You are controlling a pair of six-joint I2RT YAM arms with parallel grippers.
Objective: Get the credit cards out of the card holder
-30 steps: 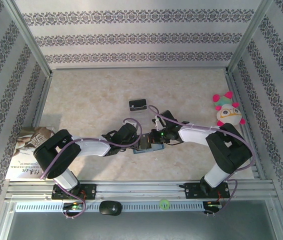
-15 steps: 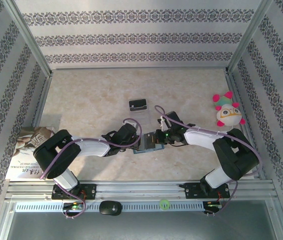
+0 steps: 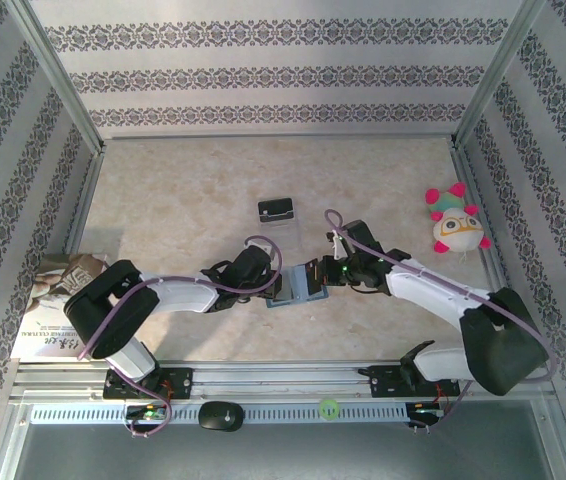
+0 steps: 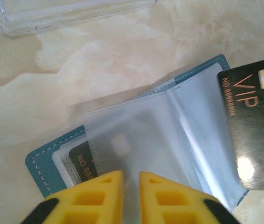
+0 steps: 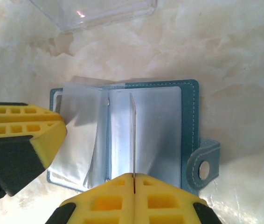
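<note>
Right pincer [image 5: 133, 177] clamped on 1 card [image 4: 254, 130] above open card holder [image 5: 157, 126], left pincer [image 4: 131, 178] releasing its sleeve [image 4: 136, 135]

Your right arm [image 3: 433, 290] has swung its elbow out to the right and risen higher. Your right claw [image 5: 133, 181], pinching the black VIP card [image 4: 255, 130], has drawn slightly rightward from the left claw [image 4: 130, 181] over the card holder [image 5: 189, 116].

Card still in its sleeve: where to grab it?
Probably the short end nearest the teal rim of the holder, pinched across its thickness, approaching low from that side: the card lies flat under clear sleeves, blocking access from above. Whether that end is exposed, can't tell.
</note>
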